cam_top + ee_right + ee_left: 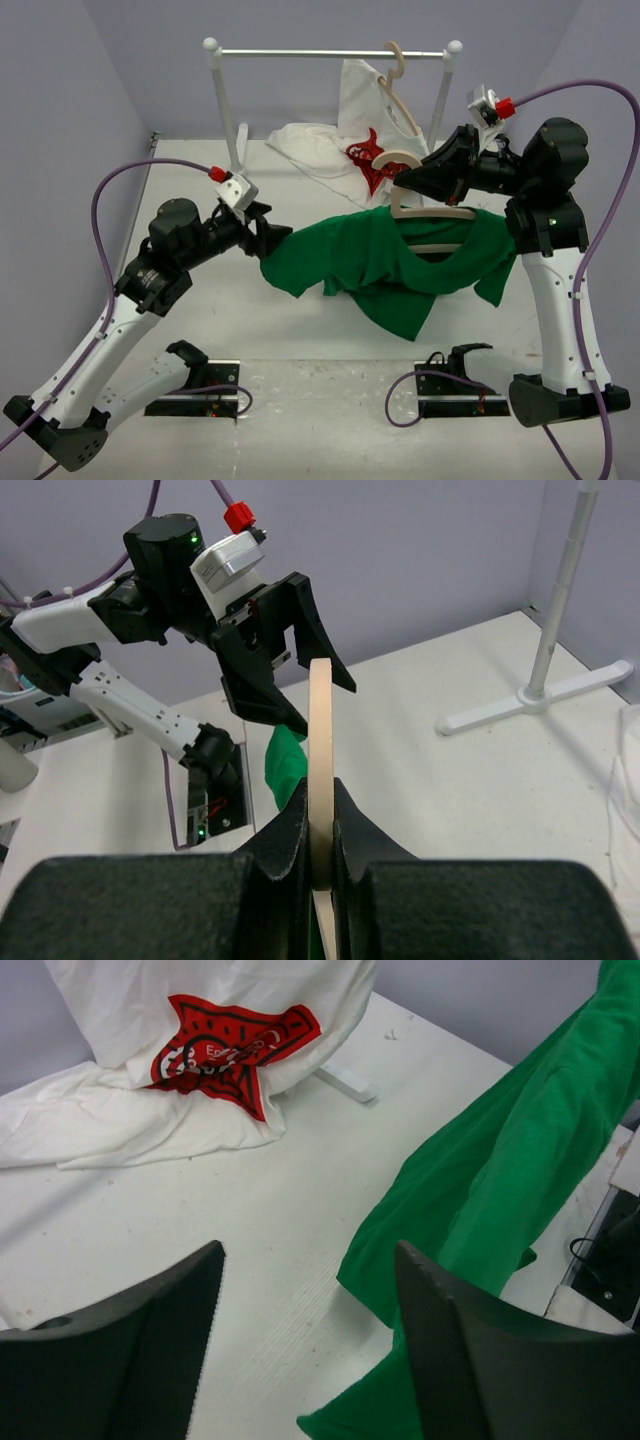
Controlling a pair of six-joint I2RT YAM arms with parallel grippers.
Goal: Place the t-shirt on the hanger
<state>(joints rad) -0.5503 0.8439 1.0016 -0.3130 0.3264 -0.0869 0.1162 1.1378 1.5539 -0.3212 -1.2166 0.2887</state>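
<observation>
The green t-shirt (390, 265) hangs over the pale wooden hanger (432, 213), with its neck around the hanger's shoulders and its hem sagging to the table. My right gripper (402, 184) is shut on the hanger's hook and holds it above the table. In the right wrist view the hanger (320, 730) stands edge-on between the closed fingers of the right gripper (320, 785). My left gripper (278, 240) is open at the shirt's left sleeve. In the left wrist view the green cloth (500, 1170) lies beside and behind the right finger (450, 1340), and nothing is gripped.
A white t-shirt with a red print (362, 120) hangs on a second hanger from the white rail (330, 52) at the back and spills onto the table (200, 1050). The rack's foot (540, 695) lies on the table (250, 1220). The arm bases are at the near edge.
</observation>
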